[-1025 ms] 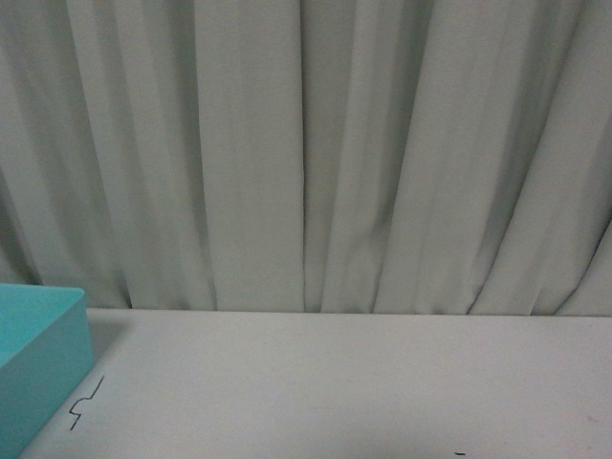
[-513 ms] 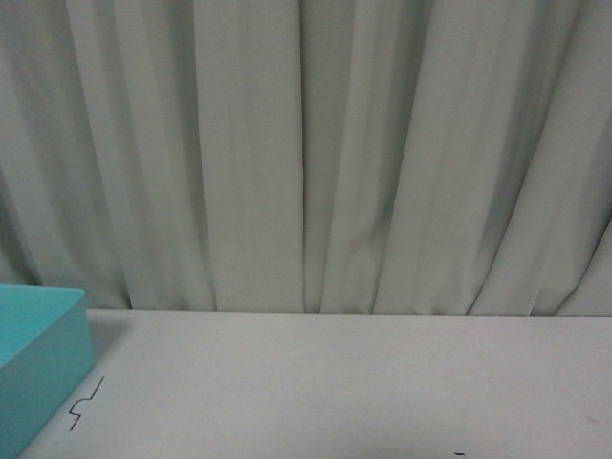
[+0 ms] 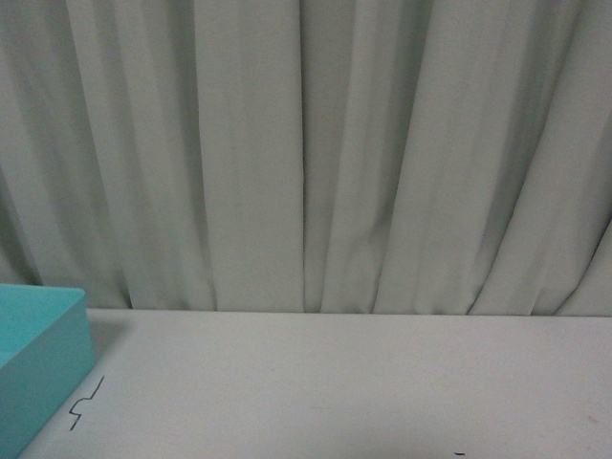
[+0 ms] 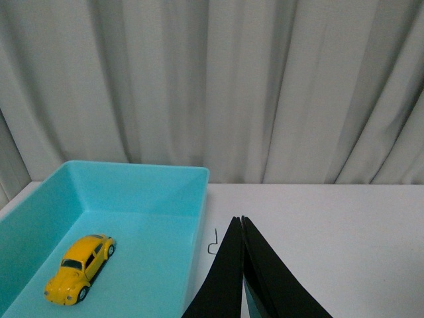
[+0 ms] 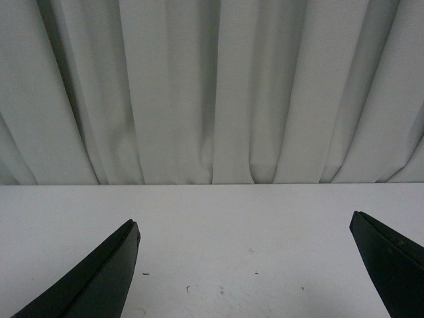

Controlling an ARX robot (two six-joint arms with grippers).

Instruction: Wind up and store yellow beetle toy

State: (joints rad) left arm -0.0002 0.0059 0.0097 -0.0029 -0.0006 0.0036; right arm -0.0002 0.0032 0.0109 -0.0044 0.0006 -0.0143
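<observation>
Sitting inside the turquoise bin [image 4: 132, 218], the yellow beetle toy [image 4: 79, 268] rests on its wheels on the bin's floor, toward the near part, apart from every wall. In the left wrist view the left tool [image 4: 242, 222] has its two black fingers pressed together to a single point with nothing between them, just beside the bin's long rim and over the white counter [image 4: 331, 232]; a small dark squiggle mark [image 4: 212, 242] lies on the counter between the tool's tip and the bin wall. The right tool [image 5: 245, 228] has its fingers [image 5: 106, 271] spread wide apart, holding nothing, with bare counter showing between them apart from a few tiny specks. In the front view only a corner of the bin [image 3: 38, 363] shows at the left edge, and open counter runs from it to the pleated grey curtain [image 3: 306, 153] along the far edge.
</observation>
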